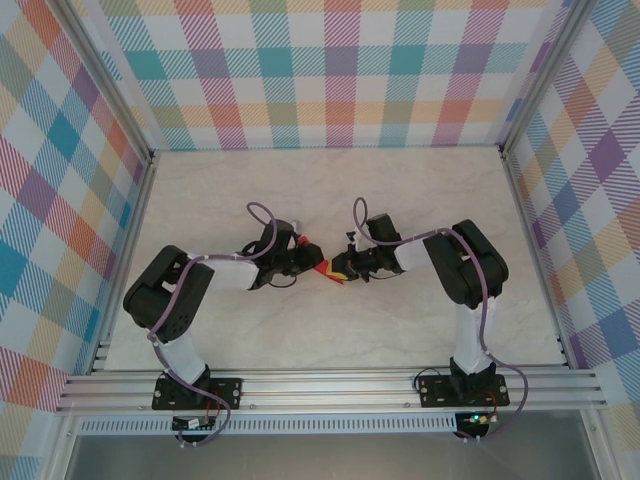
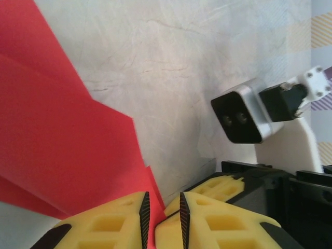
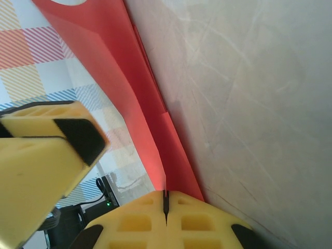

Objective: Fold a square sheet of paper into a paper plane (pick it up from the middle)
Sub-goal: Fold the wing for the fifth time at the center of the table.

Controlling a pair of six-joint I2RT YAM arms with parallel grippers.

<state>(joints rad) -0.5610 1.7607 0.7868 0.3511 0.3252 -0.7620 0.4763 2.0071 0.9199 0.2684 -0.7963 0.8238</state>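
Left of centre, left gripper (image 2: 163, 205) with jaws a little apart, edge of the folded red paper (image 2: 67, 145) in the gap. Paper between both grippers, over the middle of the counter (image 1: 420, 200). Just right, right gripper (image 3: 166, 199) clamped on the paper's narrow end.

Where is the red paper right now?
In the top view, the red paper is in the middle of the table, pinched by the right gripper, with the left gripper close on its other side.
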